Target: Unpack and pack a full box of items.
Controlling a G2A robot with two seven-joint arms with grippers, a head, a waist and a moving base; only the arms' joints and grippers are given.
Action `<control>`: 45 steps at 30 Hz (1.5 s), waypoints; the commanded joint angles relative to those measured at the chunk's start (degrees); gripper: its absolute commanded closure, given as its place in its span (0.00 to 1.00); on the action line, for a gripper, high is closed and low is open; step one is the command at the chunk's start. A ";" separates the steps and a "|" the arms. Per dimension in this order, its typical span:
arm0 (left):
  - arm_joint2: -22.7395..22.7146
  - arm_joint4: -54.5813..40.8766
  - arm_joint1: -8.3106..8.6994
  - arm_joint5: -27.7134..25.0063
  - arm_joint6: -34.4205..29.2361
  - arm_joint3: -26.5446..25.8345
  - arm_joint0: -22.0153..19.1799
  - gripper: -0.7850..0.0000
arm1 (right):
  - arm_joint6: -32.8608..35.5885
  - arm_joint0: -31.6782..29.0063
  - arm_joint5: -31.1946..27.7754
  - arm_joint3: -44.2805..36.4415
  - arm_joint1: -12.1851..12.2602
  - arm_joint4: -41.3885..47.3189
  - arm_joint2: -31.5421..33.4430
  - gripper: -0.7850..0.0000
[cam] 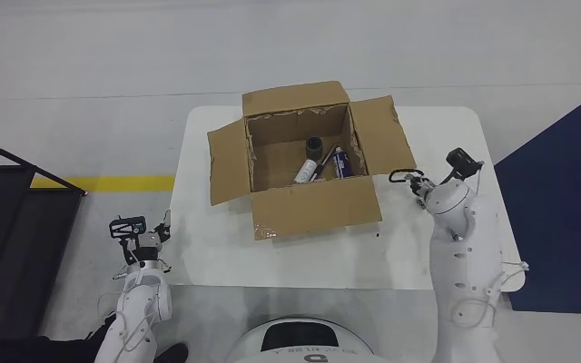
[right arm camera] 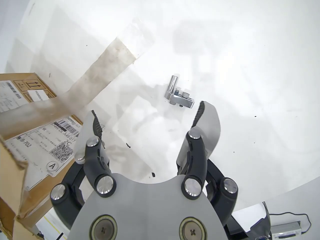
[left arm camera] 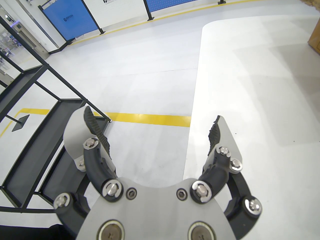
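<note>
An open cardboard box [cam: 313, 210] stands mid-table with all flaps spread. Inside lie a black cylinder [cam: 314, 145], a white bottle [cam: 307, 170] and a dark blue bottle [cam: 339, 161]. My right gripper [cam: 404, 175] [right arm camera: 148, 108] is open, low over the table just beyond the box's right flap [right arm camera: 30, 116]. A small silver metal bracket [right arm camera: 179, 94] lies on the table just ahead of its fingertips. My left gripper [cam: 141, 227] [left arm camera: 152, 116] is open and holds nothing, off the table's left edge over the floor.
The white table [cam: 436, 245] has bare room in front of and to the right of the box. A strip of tape [right arm camera: 100, 76] hangs off the box flap. A black metal rack [left arm camera: 37, 136] stands on the floor left of the table, close to my left gripper.
</note>
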 commanded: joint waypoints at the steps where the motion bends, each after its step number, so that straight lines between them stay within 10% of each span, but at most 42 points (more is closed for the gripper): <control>1: 0.00 0.00 0.00 0.00 0.00 0.00 0.00 0.00 | 0.66 0.65 -0.64 1.29 -0.11 -0.90 0.32 0.04; 45: 0.00 0.00 0.00 0.00 0.00 0.00 0.00 0.00 | 7.35 8.51 -7.33 14.74 -6.78 -21.08 3.71 0.71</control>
